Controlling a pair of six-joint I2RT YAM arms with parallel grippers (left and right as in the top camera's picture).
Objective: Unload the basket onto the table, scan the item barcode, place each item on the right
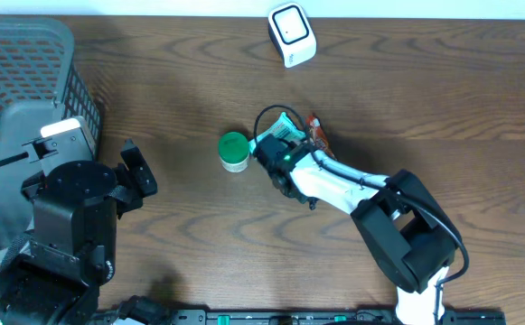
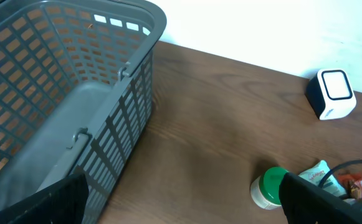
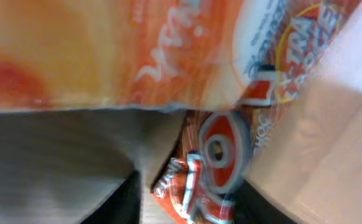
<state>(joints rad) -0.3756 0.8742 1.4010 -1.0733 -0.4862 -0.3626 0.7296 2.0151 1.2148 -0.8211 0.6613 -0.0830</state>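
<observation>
Left gripper [image 2: 184, 182]: jaws spread wide with nothing between them; I see it hanging over bare table beside the basket.
Right gripper [image 1: 276, 155]: low over the middle of the table, right by the packets. From here I cannot tell how far its jaws stand apart, or whether they grip anything (its own camera is filled by packet print, much of it blurred).
Orange packet [image 3: 187, 68]: pressed close against the right wrist camera, red and white lettering on it. Overhead I catch only an orange edge of it [image 1: 315, 134] just beyond the right gripper.
Teal packet [image 1: 283, 126]: touching the orange one, partly under the right arm's cable.
Green-lidded jar [image 1: 234, 151]: upright, just beside the right gripper, on the basket side.
Scanner [image 1: 291, 34]: white, at the far edge of the table, well apart from the packets.
Basket [image 1: 27, 54]: grey, at the left end of the table [image 1: 425, 90].
</observation>
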